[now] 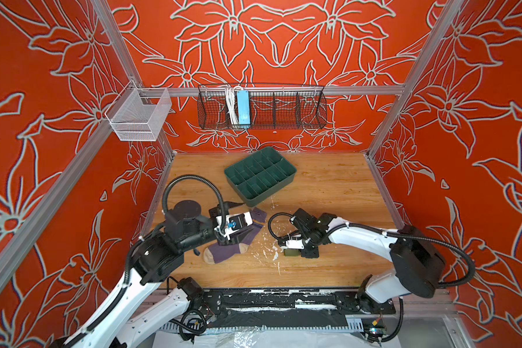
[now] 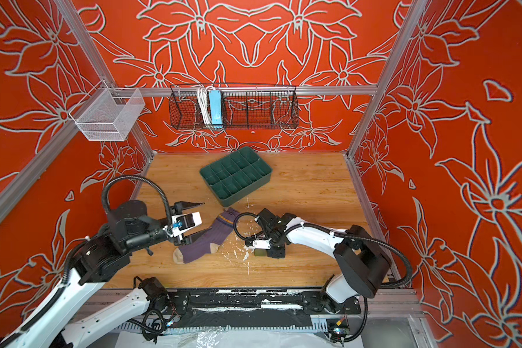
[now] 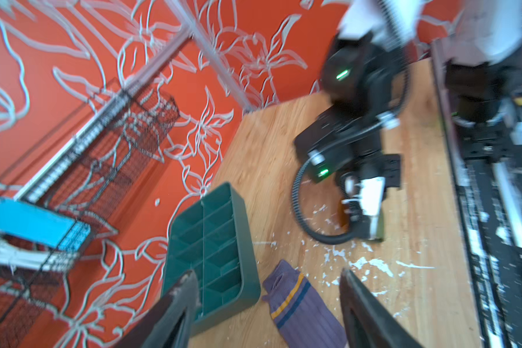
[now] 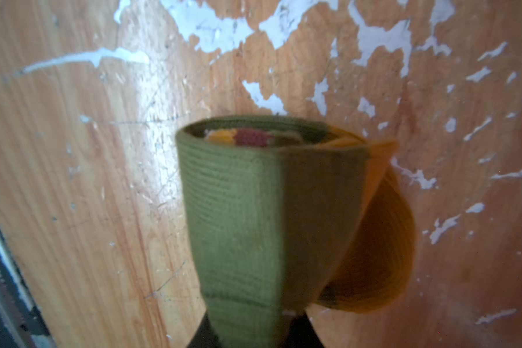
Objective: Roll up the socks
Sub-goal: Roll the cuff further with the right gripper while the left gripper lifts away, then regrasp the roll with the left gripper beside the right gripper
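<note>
Purple sock [image 2: 205, 241] lies flat beneath our spread left gripper [image 2: 207, 217]; we should pinch its toe squarely and roll tight, while our right gripper [image 2: 264, 248] pinches the rolled green sock [image 4: 253, 211].

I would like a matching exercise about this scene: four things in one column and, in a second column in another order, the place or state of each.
Things:
1. purple sock
2. olive sock
3. green divided tray
4. blue power strip

Places or states:
A. stands in the black wire basket
B. rolled up, gripped by the right gripper
C. lies unrolled on the table
D. sits empty toward the back of the table

Pairs: 1-C, 2-B, 3-D, 4-A
</note>
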